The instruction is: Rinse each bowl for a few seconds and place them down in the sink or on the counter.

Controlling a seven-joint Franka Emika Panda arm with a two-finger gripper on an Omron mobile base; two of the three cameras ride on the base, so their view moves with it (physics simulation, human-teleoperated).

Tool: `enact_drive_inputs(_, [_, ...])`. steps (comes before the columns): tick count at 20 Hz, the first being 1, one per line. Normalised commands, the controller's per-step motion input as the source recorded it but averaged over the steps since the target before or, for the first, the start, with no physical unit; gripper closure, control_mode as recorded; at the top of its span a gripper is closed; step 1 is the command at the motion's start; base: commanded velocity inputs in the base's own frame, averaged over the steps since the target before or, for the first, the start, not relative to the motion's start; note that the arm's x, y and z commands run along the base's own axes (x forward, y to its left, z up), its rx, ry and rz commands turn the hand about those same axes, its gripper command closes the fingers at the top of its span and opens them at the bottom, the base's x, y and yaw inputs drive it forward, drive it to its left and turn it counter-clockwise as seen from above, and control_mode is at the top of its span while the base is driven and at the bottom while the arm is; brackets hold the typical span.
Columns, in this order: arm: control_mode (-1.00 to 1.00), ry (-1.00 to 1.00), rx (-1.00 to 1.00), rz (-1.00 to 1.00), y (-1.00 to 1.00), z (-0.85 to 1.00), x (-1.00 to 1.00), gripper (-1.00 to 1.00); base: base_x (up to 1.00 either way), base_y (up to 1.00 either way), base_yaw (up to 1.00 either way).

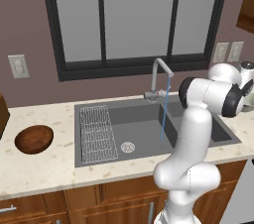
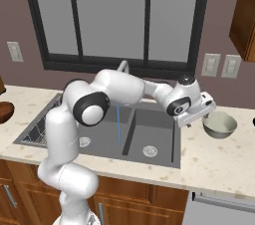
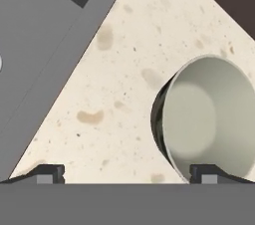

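So my tool (image 2: 199,113) was hanging over the tabletop (image 2: 219,159) on the right side of the sink (image 2: 149,134), fingers spread wide apart with nothing between them. The grey-green bowl (image 2: 219,125) sat upright on the tabletop just beside the tool, on the side away from the sink. In the hand view the bowl (image 3: 209,119) was off toward one fingertip (image 3: 211,173), not centred in the gap, so I figured I'd need to shift that way to get its near rim between the fingers. The faucet (image 1: 159,72) was running. The wooden bowl (image 1: 33,139) was way over on the left tabletop, well apart.
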Motion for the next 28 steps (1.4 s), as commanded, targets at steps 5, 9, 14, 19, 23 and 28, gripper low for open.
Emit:
enact_drive_inputs(5, [-1.0,-0.03,0.0,0.03,-0.07,-0.07,0.15,-1.0,0.0,0.0,0.0])
enact_drive_inputs(9, [-1.0,-0.02,0.01,0.03,-0.08,-0.11,0.13,-1.0,0.0,0.0,0.0])
enact_drive_inputs(14, [-1.0,0.0,0.01,0.03,-0.11,-0.15,0.14,-1.0,0.0,0.0,0.0])
enact_drive_inputs(19, [-1.0,-0.01,0.0,0.03,-0.19,-0.09,0.11,-1.0,0.0,0.0,0.0])
enact_drive_inputs(23, [-1.0,-0.01,0.0,0.02,-0.22,-0.04,0.12,-1.0,0.0,0.0,0.0])
enact_drive_inputs(28, [-1.0,0.0,0.01,0.02,-0.19,-0.11,0.09,-1.0,0.0,0.0,0.0])
